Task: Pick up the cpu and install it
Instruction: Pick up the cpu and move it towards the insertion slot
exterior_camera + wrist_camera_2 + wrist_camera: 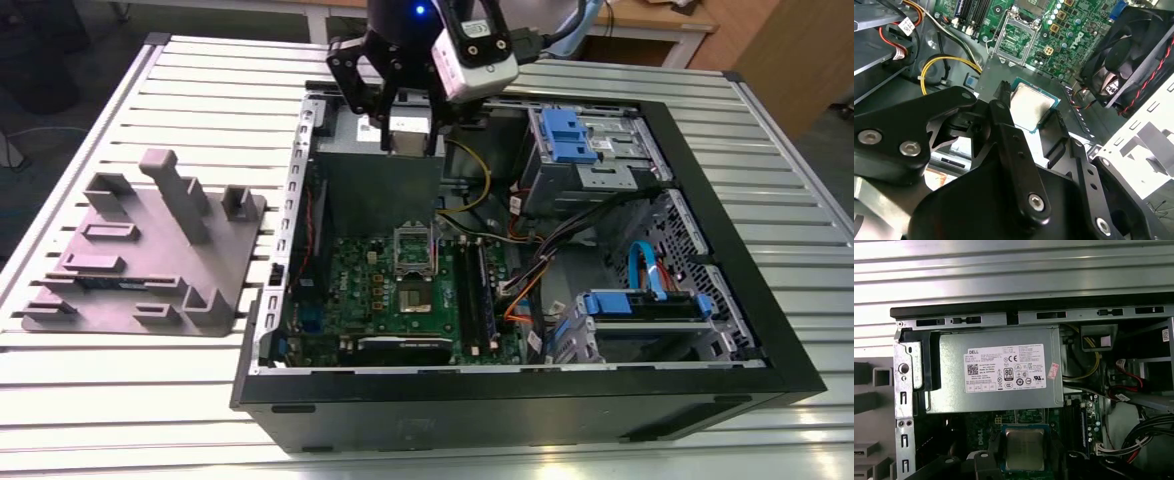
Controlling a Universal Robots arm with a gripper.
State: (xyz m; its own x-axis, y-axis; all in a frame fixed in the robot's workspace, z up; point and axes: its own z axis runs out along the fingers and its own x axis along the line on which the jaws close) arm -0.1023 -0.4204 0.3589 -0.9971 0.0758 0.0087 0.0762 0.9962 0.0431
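While the jaws are clenched on the cpu (pixel 410 126), they hang from the arm (pixel 400 20) over the far end of an open computer case (pixel 534 412) that lies on its side on a slatted metal table (pixel 200 90). The second wrist view shows the grasp clearly: the small square chip (pixel 1031 107), silver on top with a thin green edge, sits between the two black jaws, pinched by opposite edges and tilted a little. In the first wrist view the same chip (pixel 1024 449) appears between the jaw tips with its metal face toward the camera.

Directly under the jaws is the grey power supply (pixel 380 170), whose white label (pixel 1005 368) shows in the first wrist view. Past the jaw tips, further into the case, lies the green motherboard (pixel 400 290), and on it the socket (pixel 414 245) with its metal frame (pixel 1016 37) standing open; the chip is well apart from it and touches nothing but the jaws. A black fan (pixel 1134 50) sits off to one side of the jaws, and yellow wires (pixel 949 62) curl on the other side. Well away from the jaws, toward the exterior view's left and outside the case, a grey plastic tray (pixel 147 260) rests on the table.
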